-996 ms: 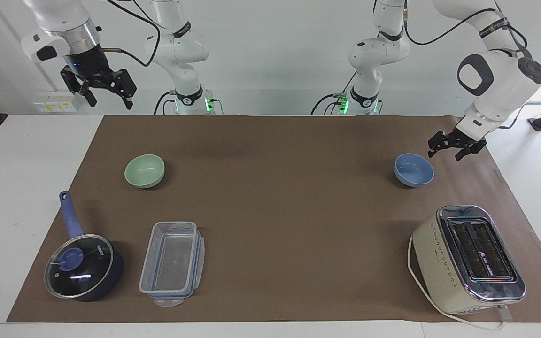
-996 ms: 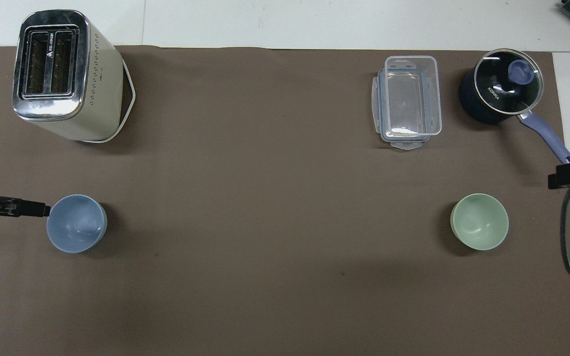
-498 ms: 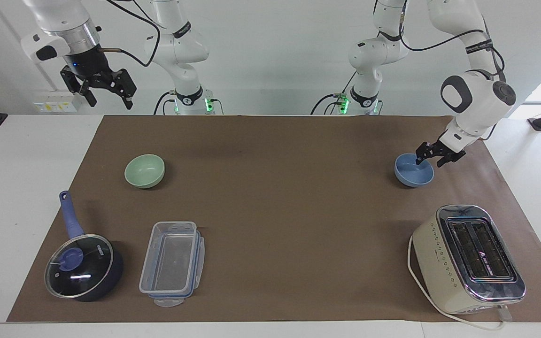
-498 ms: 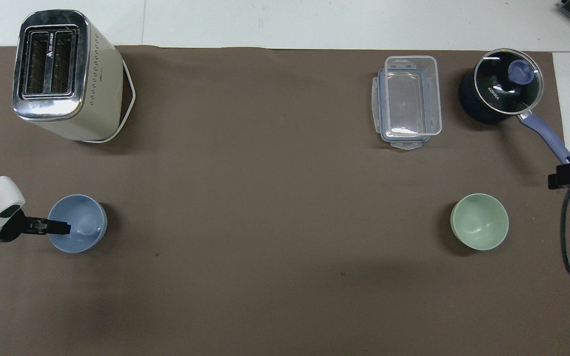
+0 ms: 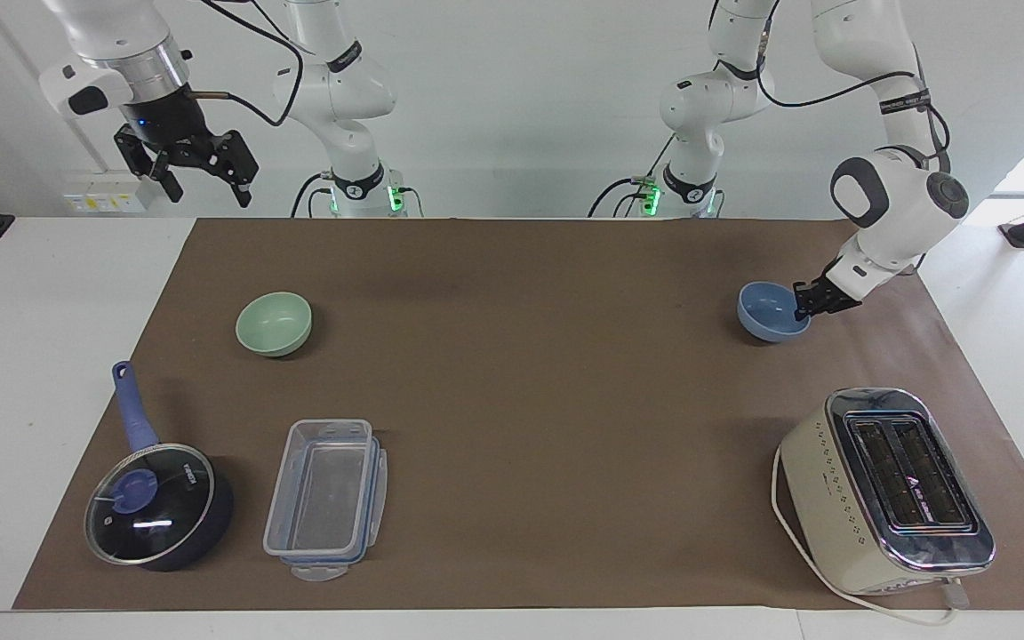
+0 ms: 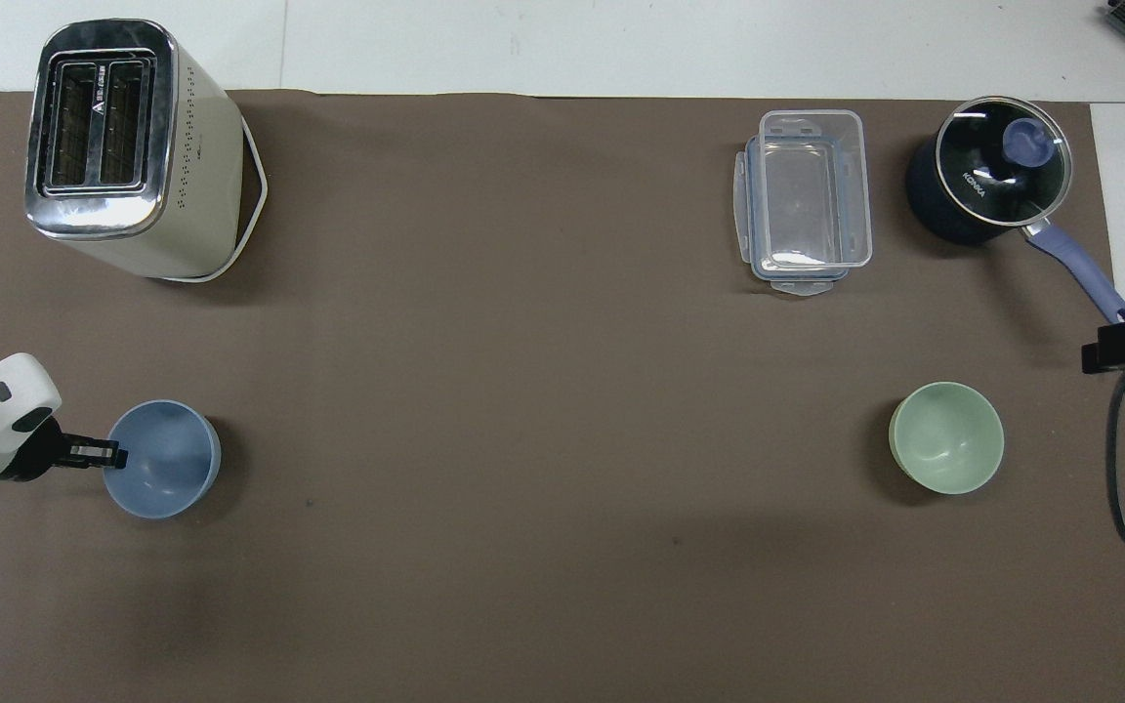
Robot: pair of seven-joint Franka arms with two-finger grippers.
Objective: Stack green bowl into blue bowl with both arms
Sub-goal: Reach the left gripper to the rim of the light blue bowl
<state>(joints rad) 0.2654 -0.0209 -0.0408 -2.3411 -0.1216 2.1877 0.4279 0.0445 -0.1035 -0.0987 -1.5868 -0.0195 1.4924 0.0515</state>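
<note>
The blue bowl [image 5: 772, 313] [image 6: 164, 461] is on the brown mat toward the left arm's end of the table. My left gripper [image 5: 804, 306] [image 6: 113, 452] is shut on the bowl's rim, on the side facing the mat's edge. The green bowl [image 5: 274, 324] [image 6: 946, 436] sits upright and alone on the mat toward the right arm's end. My right gripper [image 5: 208, 188] waits open and empty, raised high above that end of the table, well above the green bowl.
A cream toaster [image 5: 885, 489] [image 6: 128, 146] stands farther from the robots than the blue bowl. A clear plastic container [image 5: 325, 498] [image 6: 805, 200] and a dark blue lidded saucepan [image 5: 156, 507] [image 6: 992, 181] lie farther out than the green bowl. A wide stretch of brown mat [image 5: 521, 373] separates the bowls.
My left gripper came down from beside the blue bowl, went over its rim and shut on it. The bowl shifted slightly toward the table's middle. The right arm stayed still.
</note>
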